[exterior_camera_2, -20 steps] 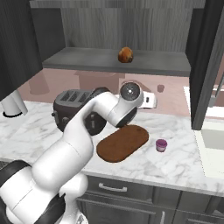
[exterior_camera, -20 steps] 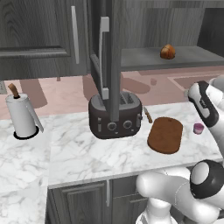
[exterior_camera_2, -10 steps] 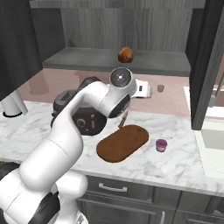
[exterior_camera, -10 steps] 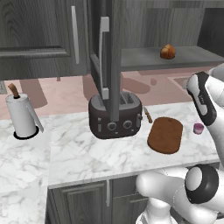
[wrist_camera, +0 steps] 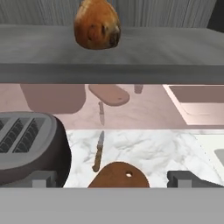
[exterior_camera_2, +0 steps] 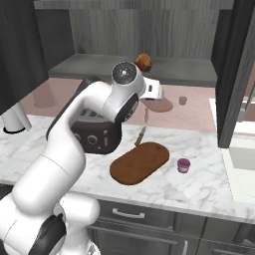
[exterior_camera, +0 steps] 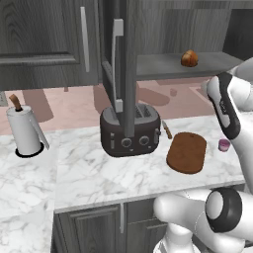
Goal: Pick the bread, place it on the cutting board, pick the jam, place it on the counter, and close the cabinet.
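Toaster [wrist_camera: 28,146] sat low left of the hand view, cutting board [wrist_camera: 117,176] below centre. Bread [wrist_camera: 96,24] rested on the cabinet [exterior_camera: 123,74] shelf, up ahead. Gripper [wrist_camera: 112,180] was open, empty, tips well apart. Best approach: rise, advance level, straddle the roll, close gently.

bread [exterior_camera: 188,58] in cabinet [exterior_camera: 163,29], jam [exterior_camera: 224,145] right of cutting board [exterior_camera: 186,152]

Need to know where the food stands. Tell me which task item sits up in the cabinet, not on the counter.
The bread: it rests on the open cabinet shelf. The jam stands on the counter, right of the cutting board.
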You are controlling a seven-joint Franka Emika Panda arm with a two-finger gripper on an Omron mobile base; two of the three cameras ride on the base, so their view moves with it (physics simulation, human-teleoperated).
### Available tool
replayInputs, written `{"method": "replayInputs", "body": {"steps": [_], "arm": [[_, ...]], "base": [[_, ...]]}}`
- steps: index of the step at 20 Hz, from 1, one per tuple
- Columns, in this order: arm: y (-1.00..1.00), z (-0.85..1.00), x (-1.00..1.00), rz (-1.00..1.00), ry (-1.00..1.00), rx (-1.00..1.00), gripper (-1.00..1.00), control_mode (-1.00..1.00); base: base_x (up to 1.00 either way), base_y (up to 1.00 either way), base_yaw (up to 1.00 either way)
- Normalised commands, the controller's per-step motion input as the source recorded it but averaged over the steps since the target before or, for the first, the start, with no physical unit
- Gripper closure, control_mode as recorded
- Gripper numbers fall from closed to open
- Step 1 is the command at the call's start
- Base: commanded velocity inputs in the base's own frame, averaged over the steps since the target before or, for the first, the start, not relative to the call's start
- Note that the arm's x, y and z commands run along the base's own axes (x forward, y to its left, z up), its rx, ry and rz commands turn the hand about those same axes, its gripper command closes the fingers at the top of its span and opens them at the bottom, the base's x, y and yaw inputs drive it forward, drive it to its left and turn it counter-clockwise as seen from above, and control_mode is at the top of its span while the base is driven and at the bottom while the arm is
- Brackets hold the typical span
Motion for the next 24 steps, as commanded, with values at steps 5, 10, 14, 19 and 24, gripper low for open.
{"method": "replayInputs", "body": {"steps": [5,10,14,19,24], "arm": [[0.27,0.2,0.0,0.0,0.0,0.0,-1.0,-1.0],[0.25,0.18,0.0,0.0,0.0,0.0,-1.0,-1.0],[0.22,0.23,0.0,0.0,0.0,0.0,-1.0,-1.0],[0.17,0.23,0.0,0.0,0.0,0.0,-1.0,-1.0],[0.1,0.16,0.04,0.0,0.0,0.0,-1.0,-1.0]], "base": [[0.0,0.0,0.0],[0.0,0.0,0.0],[0.0,0.0,0.0],[0.0,0.0,0.0],[0.0,0.0,0.0]]}}
